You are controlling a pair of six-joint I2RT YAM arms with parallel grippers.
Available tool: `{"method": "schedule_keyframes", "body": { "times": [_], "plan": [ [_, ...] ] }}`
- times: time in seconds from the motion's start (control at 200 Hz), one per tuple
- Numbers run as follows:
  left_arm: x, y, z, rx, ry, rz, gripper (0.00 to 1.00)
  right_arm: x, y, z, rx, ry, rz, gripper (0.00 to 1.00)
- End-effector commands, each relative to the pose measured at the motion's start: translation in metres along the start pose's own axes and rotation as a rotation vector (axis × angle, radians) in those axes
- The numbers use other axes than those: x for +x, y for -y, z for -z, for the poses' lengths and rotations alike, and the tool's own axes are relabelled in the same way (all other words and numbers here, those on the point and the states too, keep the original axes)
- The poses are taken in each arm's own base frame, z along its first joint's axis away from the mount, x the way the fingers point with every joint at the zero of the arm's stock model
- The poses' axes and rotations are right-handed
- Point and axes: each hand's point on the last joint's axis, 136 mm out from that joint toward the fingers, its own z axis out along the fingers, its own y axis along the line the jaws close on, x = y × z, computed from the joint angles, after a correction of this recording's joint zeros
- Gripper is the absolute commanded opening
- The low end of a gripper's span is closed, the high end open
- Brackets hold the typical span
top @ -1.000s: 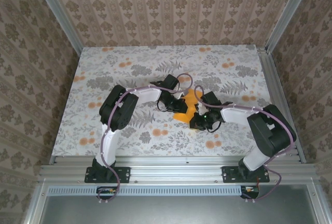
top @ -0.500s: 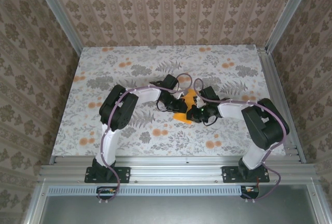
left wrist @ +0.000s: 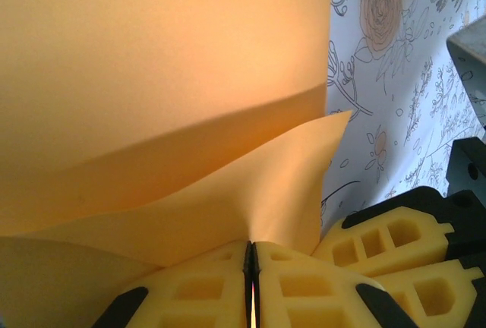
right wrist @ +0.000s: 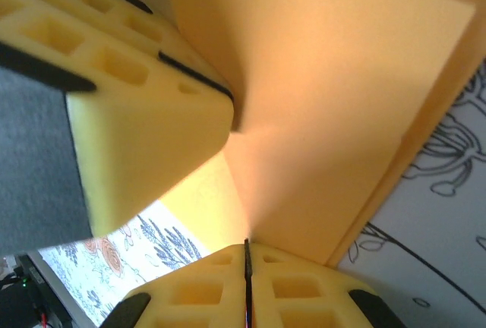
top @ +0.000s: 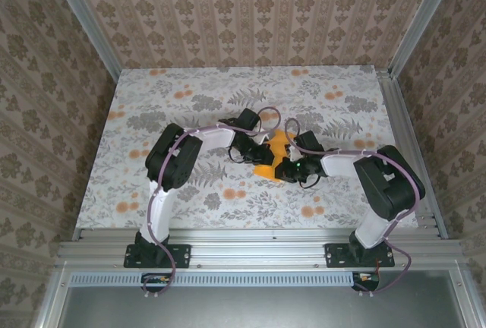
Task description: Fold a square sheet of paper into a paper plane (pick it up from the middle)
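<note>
**Two pinches on one sheet: align first, then crease**

Top external: the square sheet of paper (top: 266, 169) sits near the middle of the desk (top: 190, 93). The left end effector (top: 260, 153) and the right end effector (top: 287, 168) crowd in on it from either side, very close to each other.

Left wrist: the left end effector (left wrist: 250, 250) is clamped flat on an edge of the sheet (left wrist: 167, 77). The paper bows into a soft, rounded fold with no sharp crease. The right arm's yellow fingers (left wrist: 395, 248) lie just beside it.

Right wrist: the right end effector (right wrist: 247, 248) is likewise pinched tight on the orange sheet (right wrist: 326, 77), and a left finger (right wrist: 144, 115) is up against the paper.

As I judge it, the fold is only half formed. The edges should be brought level before pressing. Both pinches should move together so the thin paper neither tears nor slips, and the fingers should stay clear of each other.
</note>
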Motion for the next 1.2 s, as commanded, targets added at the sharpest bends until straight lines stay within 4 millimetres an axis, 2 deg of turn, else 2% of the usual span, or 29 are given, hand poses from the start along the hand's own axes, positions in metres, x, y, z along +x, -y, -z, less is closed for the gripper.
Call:
{"method": "schedule_keyframes", "body": {
  "times": [0.0, 0.305, 0.735, 0.885, 1.06, 1.195],
  "plan": [
    [0.004, -0.05, 0.0, -0.132, -0.022, 0.084, 0.12, 0.042, 0.044, 0.002, 0.153, -0.11, -0.071, 0.11],
    [-0.015, -0.06, 0.01, -0.137, 0.011, 0.096, 0.12, 0.058, 0.054, 0.002, 0.192, -0.15, -0.069, 0.11],
    [-0.045, -0.078, 0.023, -0.164, 0.064, 0.116, 0.13, 0.064, 0.05, 0.003, 0.196, -0.167, -0.054, 0.11],
    [-0.054, -0.08, 0.03, -0.173, 0.083, 0.117, 0.13, 0.064, 0.044, 0.005, 0.185, -0.162, -0.047, 0.12],
    [-0.07, -0.071, 0.044, -0.17, 0.126, 0.094, 0.13, 0.059, 0.034, 0.011, 0.164, -0.142, -0.041, 0.12],
    [-0.074, -0.059, 0.05, -0.151, 0.137, 0.074, 0.13, 0.048, 0.014, 0.018, 0.102, -0.101, -0.024, 0.14]
  ]
}}
